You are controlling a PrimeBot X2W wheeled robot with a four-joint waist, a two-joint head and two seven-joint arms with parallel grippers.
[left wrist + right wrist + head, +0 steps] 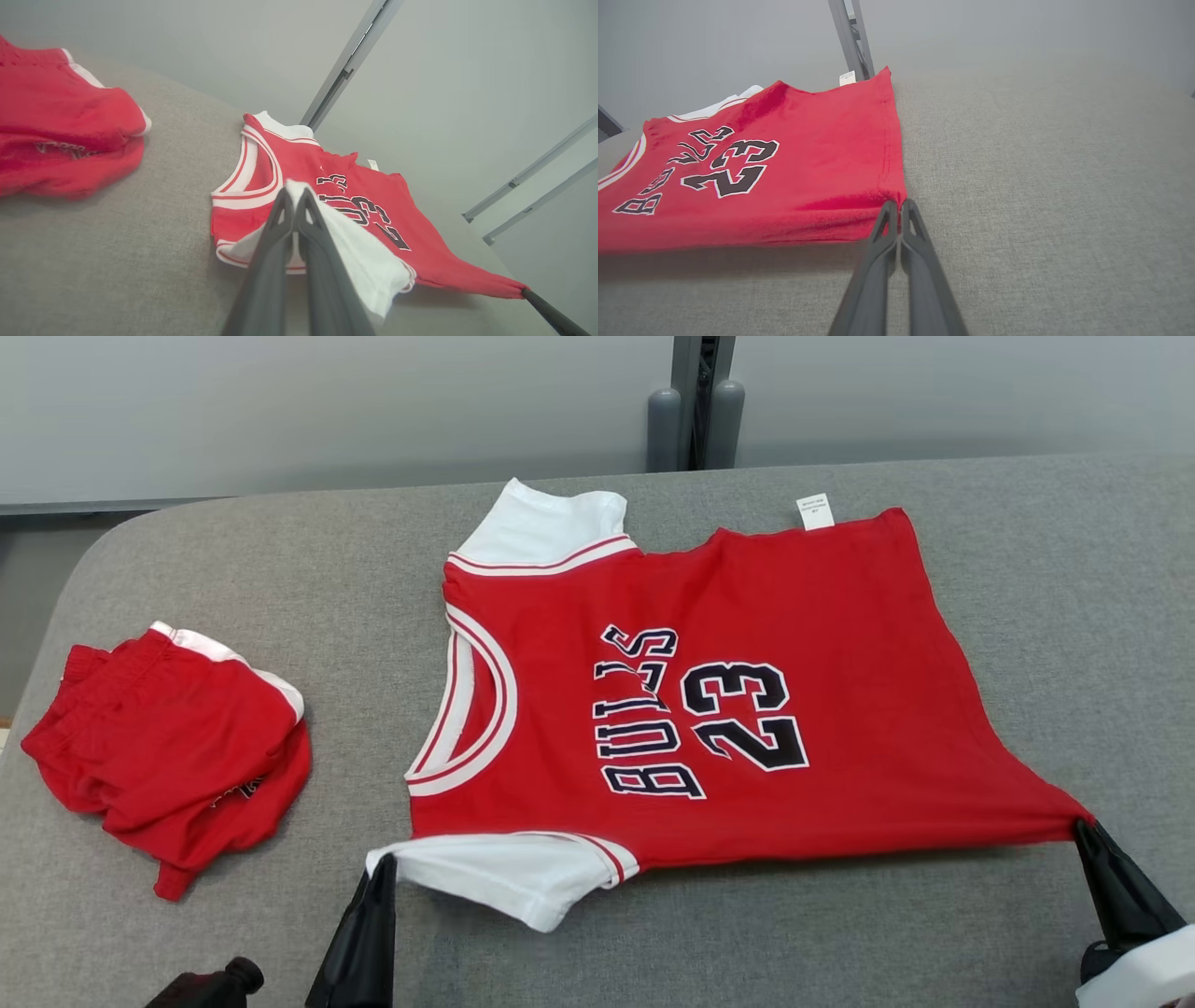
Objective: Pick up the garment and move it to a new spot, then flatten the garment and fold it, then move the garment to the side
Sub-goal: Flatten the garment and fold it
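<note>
Jersey (840,616) pinched at both near corners — bare table (1074,616) beyond right hem.

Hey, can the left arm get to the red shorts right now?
Probably not yet. The left gripper is shut on the white sleeve of the jersey, so it would have to let go first. Otherwise only bare table lies between it and the shorts.

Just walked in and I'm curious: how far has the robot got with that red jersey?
Done: the jersey lies spread print-up, mostly flat, on the grey table. In hand: the left gripper is shut on its near white sleeve, the right gripper on the near hem corner, that edge drawn taut. Left: no fold made yet, and no move to the side; red shorts lie at the table's left.
</note>
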